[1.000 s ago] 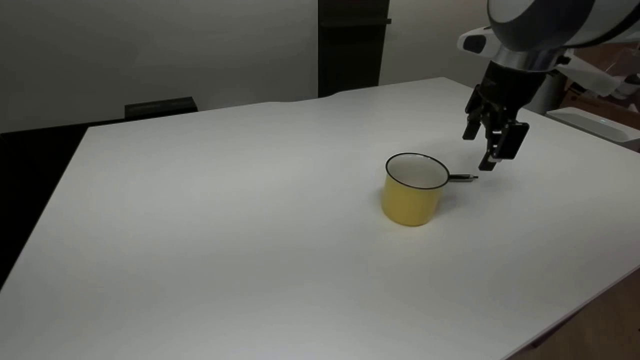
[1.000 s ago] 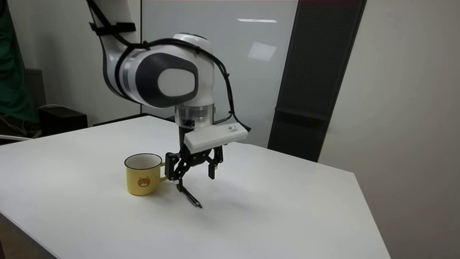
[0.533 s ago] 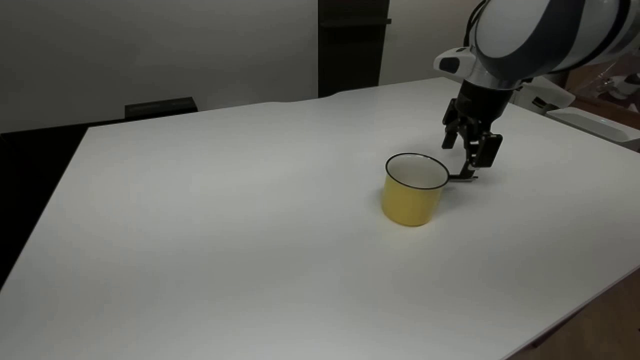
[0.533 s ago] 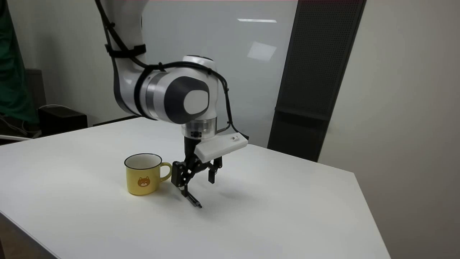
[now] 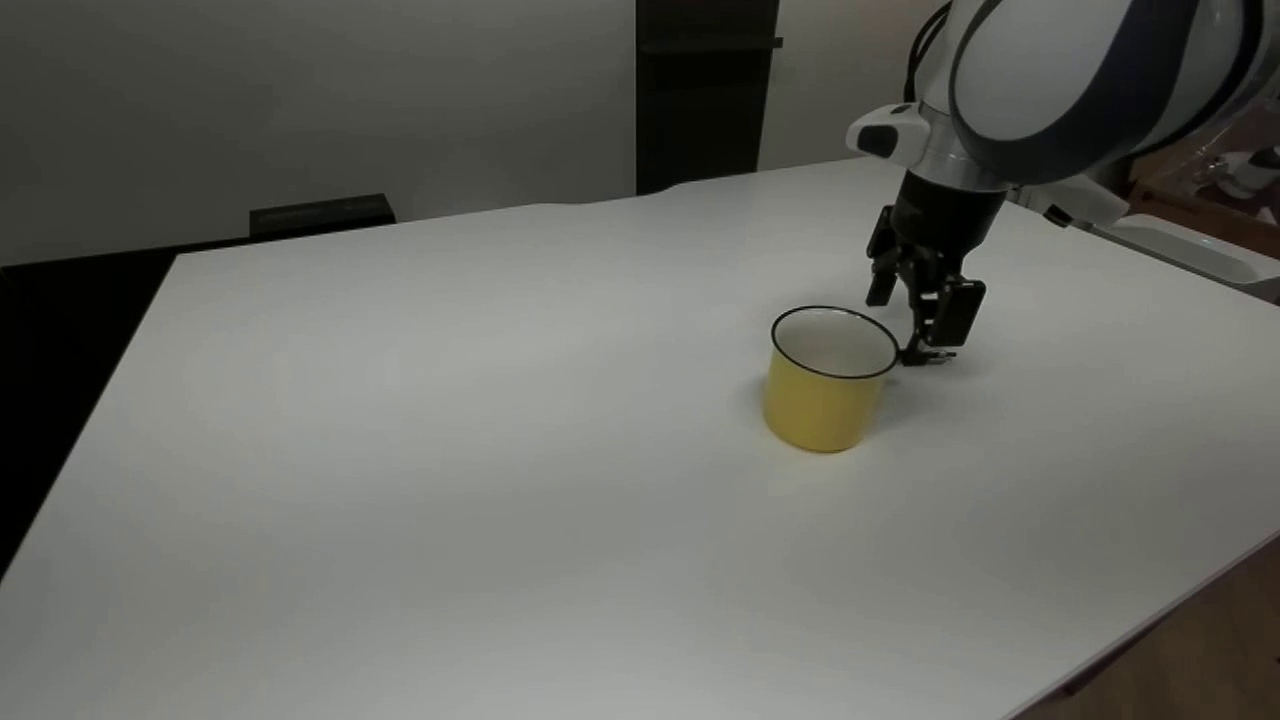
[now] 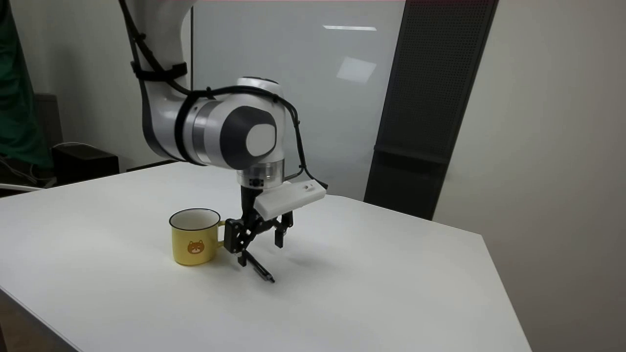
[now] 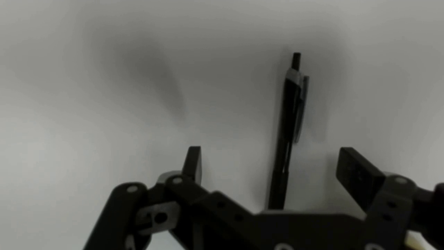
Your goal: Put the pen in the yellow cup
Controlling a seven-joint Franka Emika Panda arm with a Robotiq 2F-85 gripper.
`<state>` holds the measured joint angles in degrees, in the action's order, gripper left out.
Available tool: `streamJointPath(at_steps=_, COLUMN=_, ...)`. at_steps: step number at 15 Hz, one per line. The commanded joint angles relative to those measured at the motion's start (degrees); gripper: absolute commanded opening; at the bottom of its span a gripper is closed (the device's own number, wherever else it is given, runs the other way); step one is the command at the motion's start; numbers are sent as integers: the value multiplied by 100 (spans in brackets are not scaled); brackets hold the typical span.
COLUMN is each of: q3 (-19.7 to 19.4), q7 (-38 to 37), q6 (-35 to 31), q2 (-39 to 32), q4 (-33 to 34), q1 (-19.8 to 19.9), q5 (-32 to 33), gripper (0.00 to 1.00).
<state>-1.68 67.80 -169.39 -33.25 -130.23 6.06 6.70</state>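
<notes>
On table [image 6: 371, 283] near yellow cup [image 5: 826, 402], pen [image 7: 288, 107] lying between parted jaws, their height hard to judge

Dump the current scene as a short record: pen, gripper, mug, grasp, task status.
pen: black, with clip, lying on the white table
gripper: open, low, straddling the pen in the wrist view
yellow mug: upright on the table, dark-rimmed, animal-face print
grasp: none yet, gap visible on both sides of the pen
task status: pen outside the mug
</notes>
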Motion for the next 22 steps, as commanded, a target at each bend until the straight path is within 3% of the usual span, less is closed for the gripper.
streamJointPath(at_steps=1, q3=-231, q7=-768, q6=-551, q2=-55, q4=-109, q1=-195, q5=333, gripper=100)
streamJointPath(at_steps=5, q3=-385, q7=-1404, q6=-1148, q2=-158, q4=-225, q1=-366, q5=466, gripper=100)
streamJointPath(at_steps=12, q3=99, q7=-1807, q6=-1106, q2=-203, q4=-322, q1=14, q5=605, gripper=100)
streamJointPath(at_steps=13, q3=153, q7=-1838, q6=-1104, q2=-212, q4=-324, q1=72, q5=630, gripper=75)
streamJointPath(at_steps=15, q3=271, q7=-1867, q6=-1104, q2=-220, q4=-330, q1=217, q5=683, gripper=67)
streamJointPath(at_steps=22, q3=874, q7=-1788, q6=-984, q2=-123, q4=-421, q1=934, q5=731, gripper=17)
